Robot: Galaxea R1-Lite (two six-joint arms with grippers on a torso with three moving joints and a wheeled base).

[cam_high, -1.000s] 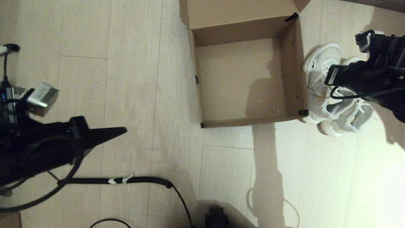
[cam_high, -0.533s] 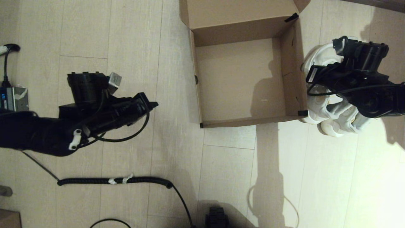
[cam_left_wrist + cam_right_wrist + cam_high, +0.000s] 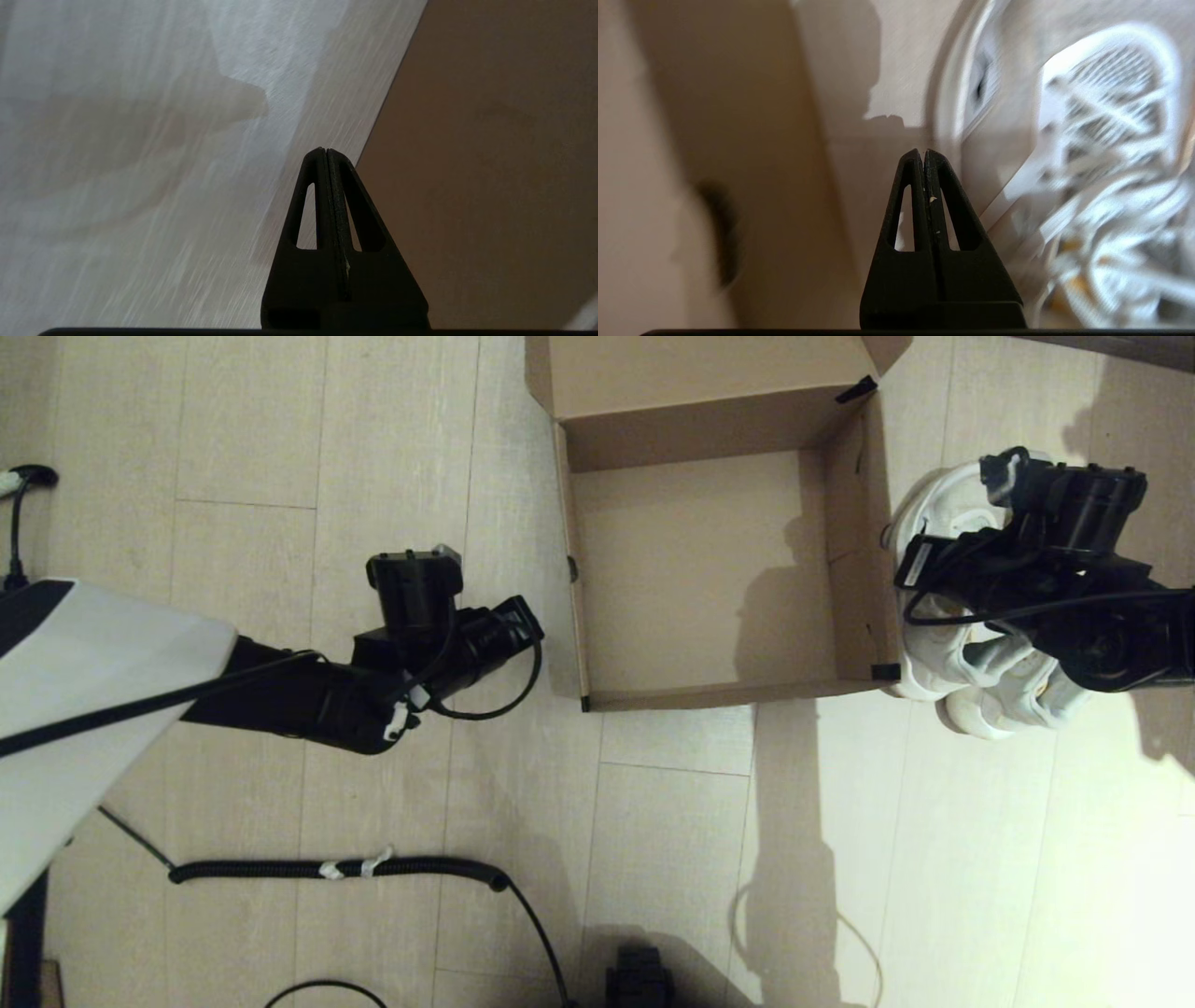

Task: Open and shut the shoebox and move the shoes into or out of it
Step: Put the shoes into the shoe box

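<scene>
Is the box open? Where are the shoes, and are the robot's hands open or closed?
shoebox: lid open, empty inside.
shoes: out on the floor, against the box's right side.
left gripper: shut, empty, by the box's left wall.
right gripper: shut, empty, over the shoes.

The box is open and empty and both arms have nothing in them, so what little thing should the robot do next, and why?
Probably open the right pincer and lower it onto the nearer of the shoes. It hangs shut over the pair, which sits on the floor just outside the shoebox; shut fingers cannot take hold. The left pincer is shut by the opposite wall.
</scene>
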